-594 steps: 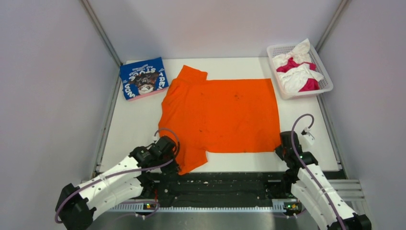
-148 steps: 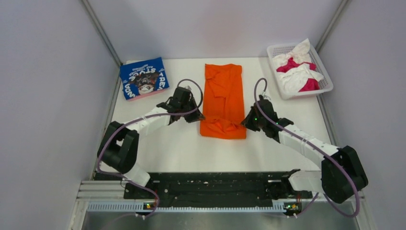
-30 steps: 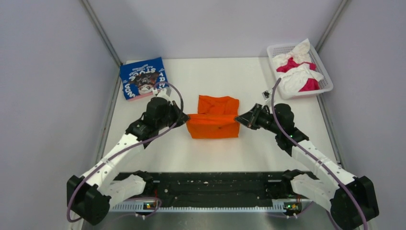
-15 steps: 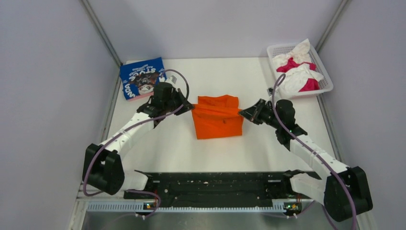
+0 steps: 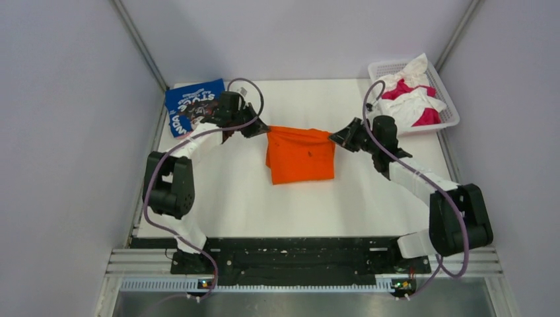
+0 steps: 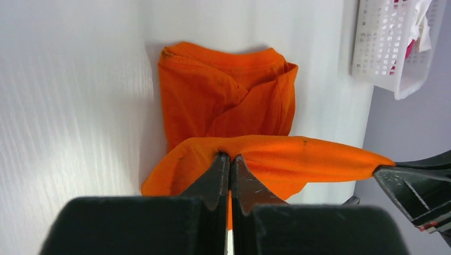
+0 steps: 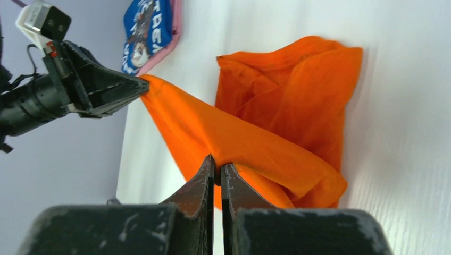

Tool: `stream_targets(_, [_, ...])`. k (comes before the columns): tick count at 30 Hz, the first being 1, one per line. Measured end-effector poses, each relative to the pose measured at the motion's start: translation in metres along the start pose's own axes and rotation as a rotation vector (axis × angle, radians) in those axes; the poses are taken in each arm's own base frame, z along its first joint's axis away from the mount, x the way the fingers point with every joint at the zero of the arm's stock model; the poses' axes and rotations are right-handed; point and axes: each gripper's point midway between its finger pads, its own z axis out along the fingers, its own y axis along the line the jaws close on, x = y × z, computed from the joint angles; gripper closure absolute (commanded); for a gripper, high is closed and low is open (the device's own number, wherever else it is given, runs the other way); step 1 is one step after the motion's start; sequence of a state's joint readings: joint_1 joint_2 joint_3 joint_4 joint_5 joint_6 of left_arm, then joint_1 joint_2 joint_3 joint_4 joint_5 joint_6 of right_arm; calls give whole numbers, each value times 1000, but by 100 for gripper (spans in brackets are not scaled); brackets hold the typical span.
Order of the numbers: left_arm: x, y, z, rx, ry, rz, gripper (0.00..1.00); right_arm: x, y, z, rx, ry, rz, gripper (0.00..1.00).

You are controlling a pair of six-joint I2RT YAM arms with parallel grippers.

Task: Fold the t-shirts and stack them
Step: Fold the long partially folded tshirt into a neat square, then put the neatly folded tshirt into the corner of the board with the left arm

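So the near part of the orange t-shirt (image 5: 300,158) is laid on the white table (image 5: 264,205), folded down to a smallish rectangle with a few wrinkles in it. Its far edge is stretched tight and held up off the surface. The far-left corner of that shirt is pinched in the left gripper (image 5: 262,130), jaws clamped right down on the cloth, and the far-right corner is clamped the same way in the right gripper (image 5: 333,137). Further back, off to the left of the orange shirt, a folded blue t-shirt (image 5: 187,104) with white lettering is parked flat. Far right of it, white and magenta shirts (image 5: 416,102) are heaped in a white lattice basket (image 5: 450,111).
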State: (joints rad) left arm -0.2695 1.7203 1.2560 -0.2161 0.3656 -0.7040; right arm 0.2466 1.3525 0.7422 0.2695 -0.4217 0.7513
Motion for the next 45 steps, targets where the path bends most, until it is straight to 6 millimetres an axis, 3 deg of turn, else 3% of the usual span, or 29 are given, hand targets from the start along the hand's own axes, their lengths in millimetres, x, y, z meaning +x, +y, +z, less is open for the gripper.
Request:
stream_targets(5, [-20,16,31,18,39,-38,100,0,-27,27,71,26,-14,100])
stream_targets(11, [-33,34,87,33,96,-69,100,-19,-49,59,123,11,-36,100])
stream_targets(13, [-41,35,103,40,98,-72,95,-24,-61,70,142,3,-35,96])
stream_targets(14, [-44,36,109,42,96,-72,89,-26,-70,76,153,0,-34,86])
stream_targets(18, [-60,38,126,28,68,-74,45,-28,-106,106,193,12,-7,40])
stream_targets(20, [-69,40,130,15,55,-79,4,-28,-123,119,208,27,11,24])
stream_targets(21, [-73,40,131,10,48,-76,1,-28,-130,125,217,34,15,11])
stream_targets(22, [-78,39,129,7,41,-74,1,-29,-135,128,221,36,18,3])
stream_targets(27, [-82,41,114,-38,8,-47,1,-40,-124,122,201,19,0,1])
stream_targets(32, [-46,41,87,-100,48,11,1,-24,-106,87,213,29,-4,1])
stream_targets(36, [-18,33,88,-127,98,55,1,-8,-72,77,170,55,-52,1])
stream_targets(39, [2,39,90,-184,133,76,1,5,-57,76,154,75,-79,1])
stream_targets(41, [10,46,90,-231,144,93,1,19,-55,74,159,103,-86,1])
stream_targets(45, [19,56,90,-287,161,116,7,39,-72,63,221,140,-71,1])
